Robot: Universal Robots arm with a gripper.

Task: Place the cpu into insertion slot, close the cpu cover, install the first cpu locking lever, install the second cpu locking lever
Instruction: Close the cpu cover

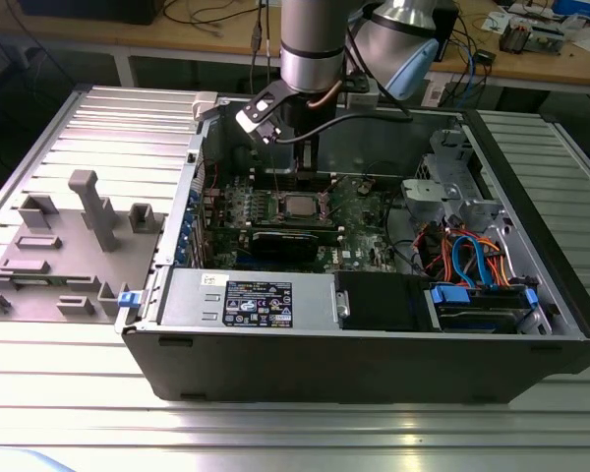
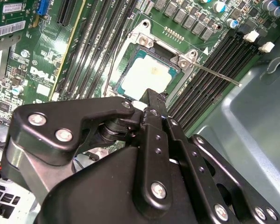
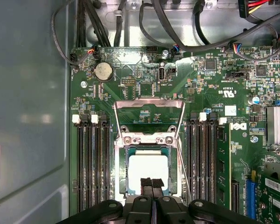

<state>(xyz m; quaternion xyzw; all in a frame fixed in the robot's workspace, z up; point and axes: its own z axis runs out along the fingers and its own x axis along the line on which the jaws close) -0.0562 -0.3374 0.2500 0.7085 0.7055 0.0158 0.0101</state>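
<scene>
Cpu [image 3: 148, 169]: pale square chip, seated flat in the insertion slot [image 3: 124, 168] on the green motherboard [image 3: 130, 79], inside the open computer case [image 1: 374, 364], which lay on the ribbed tabletop [image 1: 59, 369]. Cpu cover [image 3: 149, 101]: swung up and back from the slot, chip left exposed. Locking lever [image 2: 219, 75]: thin rod, angled out loose beside the slot. Tool [image 3: 152, 181]: fingers pressed together, gripping nothing, tips poised at one edge of the chip; contact not discernible.

The cpu [image 3: 148, 169] lies in the insertion slot [image 3: 121, 177], the cpu cover [image 3: 148, 101] open beside it.
</scene>
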